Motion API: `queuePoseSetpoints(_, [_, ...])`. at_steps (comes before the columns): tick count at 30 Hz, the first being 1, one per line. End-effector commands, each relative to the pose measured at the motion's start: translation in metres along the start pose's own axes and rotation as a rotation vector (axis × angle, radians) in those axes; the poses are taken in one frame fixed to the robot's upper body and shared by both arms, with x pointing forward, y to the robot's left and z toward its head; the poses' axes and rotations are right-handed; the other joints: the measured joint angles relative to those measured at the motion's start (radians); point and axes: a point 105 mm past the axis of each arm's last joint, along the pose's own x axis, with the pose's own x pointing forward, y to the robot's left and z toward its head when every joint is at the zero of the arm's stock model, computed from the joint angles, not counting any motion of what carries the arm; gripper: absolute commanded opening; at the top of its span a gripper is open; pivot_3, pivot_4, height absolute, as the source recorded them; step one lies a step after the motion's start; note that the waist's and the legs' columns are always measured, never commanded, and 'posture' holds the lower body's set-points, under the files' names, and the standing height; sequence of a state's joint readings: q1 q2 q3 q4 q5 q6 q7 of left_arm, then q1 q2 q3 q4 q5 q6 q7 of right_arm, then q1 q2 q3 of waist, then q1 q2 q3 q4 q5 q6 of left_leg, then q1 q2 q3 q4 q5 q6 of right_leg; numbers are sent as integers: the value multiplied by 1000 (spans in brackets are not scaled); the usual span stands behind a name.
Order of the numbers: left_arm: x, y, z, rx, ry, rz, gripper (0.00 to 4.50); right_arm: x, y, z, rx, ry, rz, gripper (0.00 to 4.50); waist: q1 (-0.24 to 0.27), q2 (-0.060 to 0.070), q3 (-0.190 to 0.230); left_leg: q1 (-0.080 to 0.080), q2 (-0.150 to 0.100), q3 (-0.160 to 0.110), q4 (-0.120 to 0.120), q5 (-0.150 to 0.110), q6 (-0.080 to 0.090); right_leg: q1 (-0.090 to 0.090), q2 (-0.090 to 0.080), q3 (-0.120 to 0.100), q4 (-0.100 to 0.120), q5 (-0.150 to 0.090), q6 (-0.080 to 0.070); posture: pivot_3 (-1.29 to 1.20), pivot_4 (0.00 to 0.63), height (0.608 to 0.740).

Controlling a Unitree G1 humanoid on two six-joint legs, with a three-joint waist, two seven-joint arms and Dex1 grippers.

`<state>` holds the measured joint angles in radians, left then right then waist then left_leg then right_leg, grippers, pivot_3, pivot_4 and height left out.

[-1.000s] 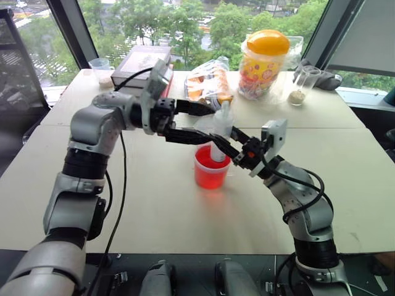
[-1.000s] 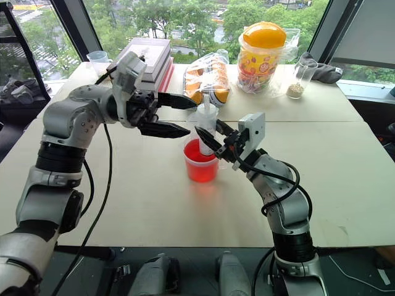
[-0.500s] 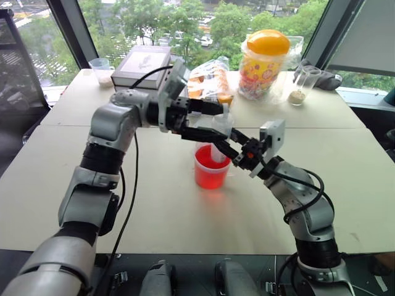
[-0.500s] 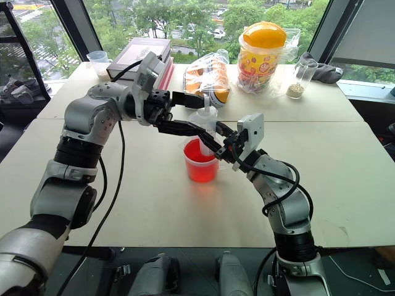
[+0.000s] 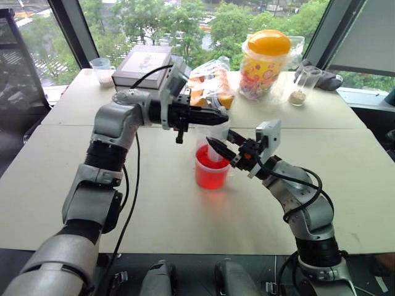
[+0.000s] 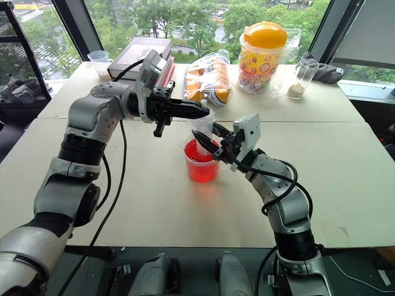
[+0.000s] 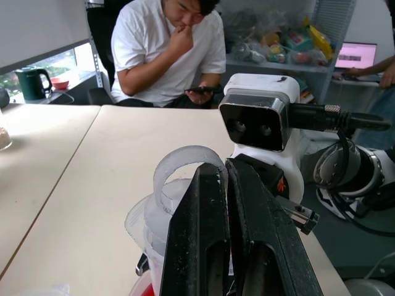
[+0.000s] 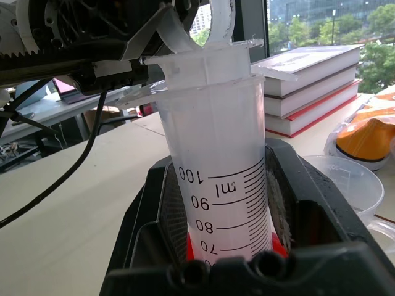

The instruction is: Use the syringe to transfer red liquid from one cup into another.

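The syringe (image 8: 216, 154) stands upright with its lower end inside the wide cup (image 5: 201, 176) of red liquid (image 5: 213, 177) at the table's middle. My right gripper (image 5: 216, 148) is shut on the syringe's clear barrel, around the printed scale marks. My left gripper (image 5: 222, 116) reaches in level from the left and is shut on the ring at the top of the white plunger (image 7: 185, 171). The small colourless cup (image 8: 349, 179) stands right behind the red cup.
Along the table's far edge stand a stack of books (image 5: 143, 63), a snack bag (image 5: 207, 83), a yellow-lidded jar (image 5: 265, 58), a glass with beige grains (image 5: 300, 86) and a cup with white powder (image 5: 100, 69). A person (image 7: 166, 49) sits beyond the table.
My left gripper's fingers went from wide open on either side of the plunger top to shut on it. The right gripper kept its hold on the barrel.
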<state>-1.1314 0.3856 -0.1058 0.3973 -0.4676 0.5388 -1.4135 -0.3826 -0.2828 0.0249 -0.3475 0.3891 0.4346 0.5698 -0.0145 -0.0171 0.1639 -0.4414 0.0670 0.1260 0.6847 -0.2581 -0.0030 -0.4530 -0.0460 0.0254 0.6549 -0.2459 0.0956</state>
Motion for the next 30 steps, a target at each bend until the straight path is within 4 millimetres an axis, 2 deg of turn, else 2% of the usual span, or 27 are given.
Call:
queuePoseSetpoints(1, [3,-1,33,124,-46,-11,13,3,5,8,7,-15,39,1418,0,0,0,0,0,0,0,0,0,0,0,0,0,0,0,0,150,740])
queuePoseSetpoints(14, [-4,9,54,193,-82,41,13,3,12,-3,58,41,78,1418,0,0,0,0,0,0,0,0,0,0,0,0,0,0,0,0,150,740])
queuePoseSetpoints(30, [-3,14,62,221,-100,60,13,3,14,-5,62,46,81,1418,0,0,0,0,0,0,0,0,0,0,0,0,0,0,0,0,150,740])
